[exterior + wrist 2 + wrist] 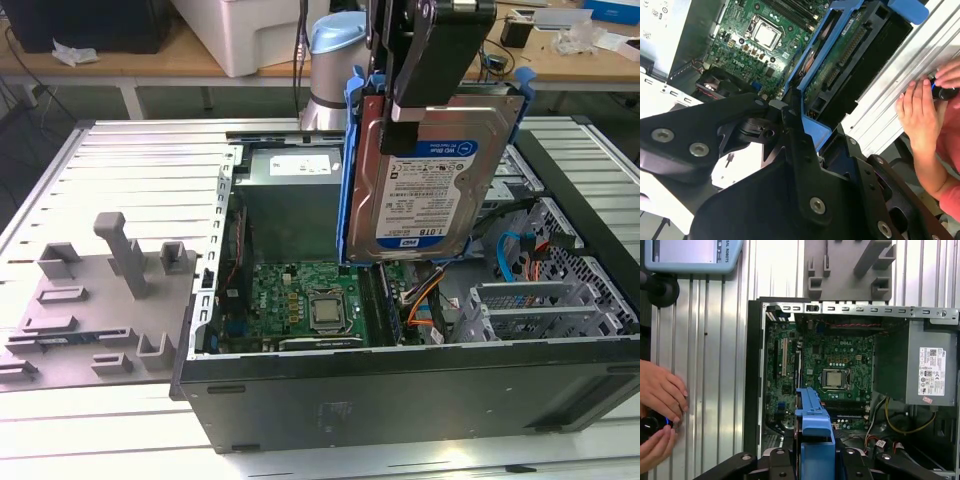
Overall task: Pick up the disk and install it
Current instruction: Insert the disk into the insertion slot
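The pincer (402, 130) clamps the disk (430, 190) upright, upper centre of the exterior view, above the open computer case (400, 400). If the grip slips, it could likely strike the motherboard (310, 300) or snag the cables (425, 295).

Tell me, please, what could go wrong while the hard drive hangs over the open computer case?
1. The jaws hold the silver metal hard drive in its blue plastic bracket by its upper end, above the green motherboard; a slip would likely drop it onto the board.
2. Loose orange and blue cables lie near its lower edge and might snag.
3. A person's hands rest on the ribbed metal table beside the black computer case, possibly within the arm's reach.
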Controlling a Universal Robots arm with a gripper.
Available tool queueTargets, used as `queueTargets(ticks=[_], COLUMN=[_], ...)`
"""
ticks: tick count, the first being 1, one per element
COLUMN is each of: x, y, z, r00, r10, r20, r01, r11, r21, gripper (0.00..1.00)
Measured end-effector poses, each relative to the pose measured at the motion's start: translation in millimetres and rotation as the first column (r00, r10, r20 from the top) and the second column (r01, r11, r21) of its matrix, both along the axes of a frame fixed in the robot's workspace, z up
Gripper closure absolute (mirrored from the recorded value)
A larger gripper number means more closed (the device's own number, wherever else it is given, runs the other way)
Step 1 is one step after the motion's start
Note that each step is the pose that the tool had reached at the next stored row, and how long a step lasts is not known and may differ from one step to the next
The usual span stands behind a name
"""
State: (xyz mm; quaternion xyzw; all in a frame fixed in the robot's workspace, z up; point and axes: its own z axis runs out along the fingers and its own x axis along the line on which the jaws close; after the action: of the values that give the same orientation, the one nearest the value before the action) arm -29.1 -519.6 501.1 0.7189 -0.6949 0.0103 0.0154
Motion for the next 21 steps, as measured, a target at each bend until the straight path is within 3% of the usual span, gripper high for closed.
queueTargets(ticks=[21], x=[1.5], y=[0.0], z=[0.3], r00=[1.0], r10=[0.0], r20=[0.0], r01=[0.0], r11=[1.0], r21=[0.0], gripper=[0.63])
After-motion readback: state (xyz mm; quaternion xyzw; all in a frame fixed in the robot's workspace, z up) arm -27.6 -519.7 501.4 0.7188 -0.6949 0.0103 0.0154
